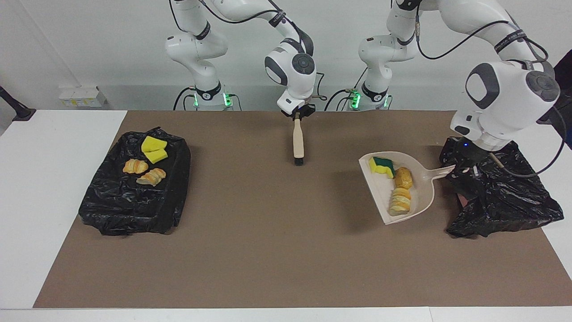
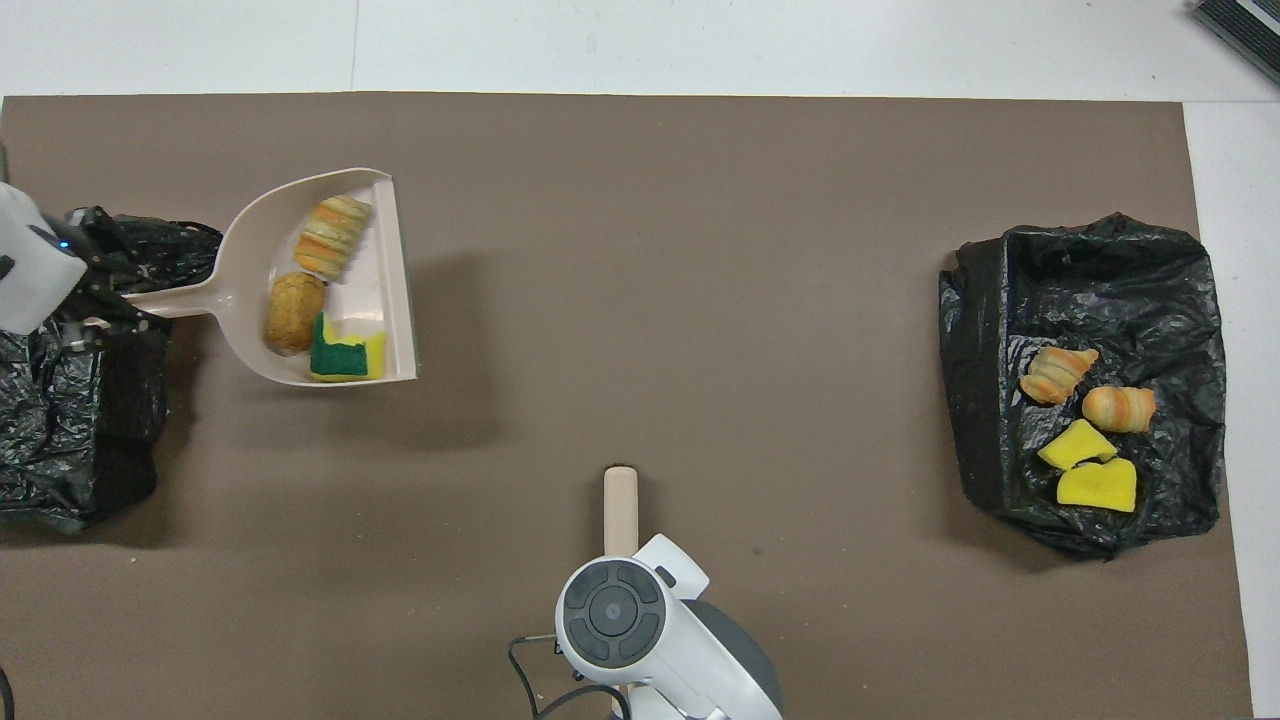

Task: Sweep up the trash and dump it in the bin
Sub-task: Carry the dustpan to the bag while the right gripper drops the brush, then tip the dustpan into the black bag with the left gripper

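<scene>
**Ana:** Beige plastic, that dustpan [image 1: 413, 192] — stiff and light. You have it by the thin handle, with the left gripper [image 1: 462, 170] and its fingers clamped on the handle's end, over the edge of the black bin bag [image 1: 505, 197] at the left arm's end of the surface [image 1: 268, 250].

**Ben:** What is in the pan?

**Ana:** Three bits of the trash [image 1: 401, 188]: a green and yellow sponge chunk, a round brown bread bit and a stripy bread bit. They are soft and very light, so they can roll or slide. I think you should keep the pan flat until it is over the bag.

**Ben:** Is the pan on the surface?

**Ana:** It looks lifted, with a shadow under it, just beside the bag.

**Ben:** And the other bag?

**Ana:** That black bag [image 1: 134, 192] lies at the right arm's end. On it sit two yellow sponge pieces [image 1: 154, 150] and two croissant bits [image 1: 144, 171].

**Ben:** The other arm?

**Ana:** It waits. The right gripper [image 1: 297, 115] has its fingers shut tight on the brush [image 1: 298, 142] handle, and the bristles hang down over the middle of the surface.
</scene>
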Tool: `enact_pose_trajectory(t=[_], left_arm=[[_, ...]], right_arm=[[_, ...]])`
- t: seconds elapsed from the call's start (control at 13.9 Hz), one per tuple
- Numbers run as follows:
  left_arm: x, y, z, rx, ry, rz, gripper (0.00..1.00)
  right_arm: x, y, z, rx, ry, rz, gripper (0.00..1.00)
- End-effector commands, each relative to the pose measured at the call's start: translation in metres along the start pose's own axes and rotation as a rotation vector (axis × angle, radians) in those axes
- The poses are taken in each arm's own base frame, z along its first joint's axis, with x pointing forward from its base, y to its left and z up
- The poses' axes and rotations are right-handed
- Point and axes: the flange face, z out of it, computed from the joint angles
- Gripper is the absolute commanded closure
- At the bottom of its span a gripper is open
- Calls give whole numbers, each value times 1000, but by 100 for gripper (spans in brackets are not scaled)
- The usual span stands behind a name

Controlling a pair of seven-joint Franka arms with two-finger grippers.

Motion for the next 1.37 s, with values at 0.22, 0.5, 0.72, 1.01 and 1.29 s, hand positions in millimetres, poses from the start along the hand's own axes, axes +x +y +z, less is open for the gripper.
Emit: enact_pose_trajectory(t=[0.22,0.5,0.72,1.01,1.29], left_arm=[[-123,3,-19,20,-29,64,100],[-206,20,-31,52,-74,112,100],[-250,30,-41,76,-163,99,100],[-277,28,-53,134,-349,114,100],[-275,22,-53,122,-537,150,100]], right_arm=[[6,-3,-1,-1,26,-66,0],[33,10,-30,-10,116,-60,0],[88,55,-90,33,205,-18,0],[149,156,-147,15,311,-21,0],[176,253,-188,-19,338,-57,0]])
